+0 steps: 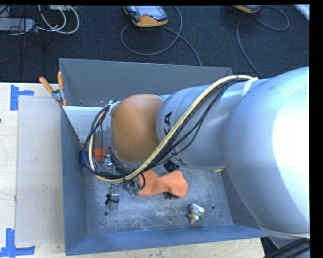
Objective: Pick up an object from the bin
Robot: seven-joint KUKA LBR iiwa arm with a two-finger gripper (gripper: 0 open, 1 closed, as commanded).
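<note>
— What lies in the bin (151, 80)?
— One crumpled orange cloth (164, 184) mid-floor, one small silvery piece (196, 212) near the front right, and one blue thing (82, 157) at the left wall.
— And the claw (115, 194)?
— Low, just left of the cloth. Open or closed, I cannot tell.

I'm looking into a robotics lab here: a big grey industrial arm (252, 136) reaching over a metal bin (146, 70), dark carpet (212, 45) behind it strewn with loose cables (151, 44), an orange-edged handheld control unit (146, 15) and a power strip (15, 22) on the floor.
</note>
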